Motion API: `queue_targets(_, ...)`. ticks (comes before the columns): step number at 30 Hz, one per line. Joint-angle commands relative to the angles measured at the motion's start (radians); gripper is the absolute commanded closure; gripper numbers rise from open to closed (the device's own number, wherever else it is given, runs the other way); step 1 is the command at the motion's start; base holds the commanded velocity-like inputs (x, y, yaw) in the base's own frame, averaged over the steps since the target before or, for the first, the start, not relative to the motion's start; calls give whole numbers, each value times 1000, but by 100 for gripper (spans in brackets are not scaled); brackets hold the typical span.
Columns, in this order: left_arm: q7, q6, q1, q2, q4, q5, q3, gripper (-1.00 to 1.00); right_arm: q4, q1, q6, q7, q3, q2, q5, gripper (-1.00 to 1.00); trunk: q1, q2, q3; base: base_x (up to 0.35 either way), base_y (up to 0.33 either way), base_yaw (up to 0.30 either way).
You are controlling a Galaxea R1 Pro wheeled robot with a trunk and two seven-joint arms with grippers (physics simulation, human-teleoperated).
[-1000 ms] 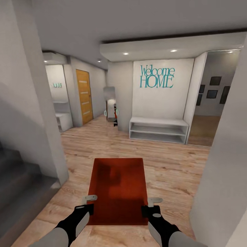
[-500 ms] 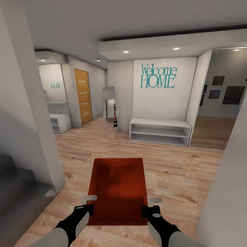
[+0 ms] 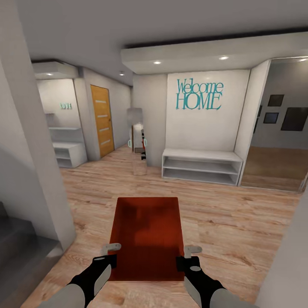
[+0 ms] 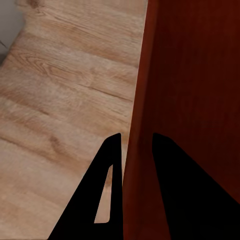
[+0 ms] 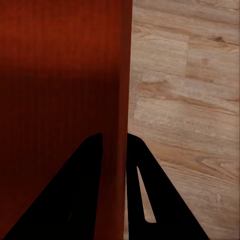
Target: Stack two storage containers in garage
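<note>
I carry the storage container (image 3: 145,237), lower centre: left gripper (image 4: 131,150) and right gripper (image 5: 114,145) fingers pinch opposite walls; stiff, probably light.

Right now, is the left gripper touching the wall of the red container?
Touching. In the left wrist view, the left gripper has one finger on each side of the storage container wall, pressed against it.
</note>
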Motion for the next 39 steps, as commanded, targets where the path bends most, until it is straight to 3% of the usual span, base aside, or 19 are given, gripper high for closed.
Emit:
queue_targets(1,11,7,-1,50,-4,-14,19,100,0,-1,-3,-5,-18,0,-11,100,1,-1,-1,321,0,0)
queue_targets(9,11,7,-1,50,-4,-14,19,100,0,-1,3,-3,-19,-2,-12,100,1,-1,-1,321,0,45)
queue_targets(31,11,7,-1,49,-4,-14,19,100,0,-1,-3,-5,-19,-2,-12,100,1,-1,-1,321,0,260)
queue_targets(39,11,7,-1,49,-4,-14,19,100,0,-1,-4,-5,-19,-3,-12,100,1,-1,-1,321,0,64)
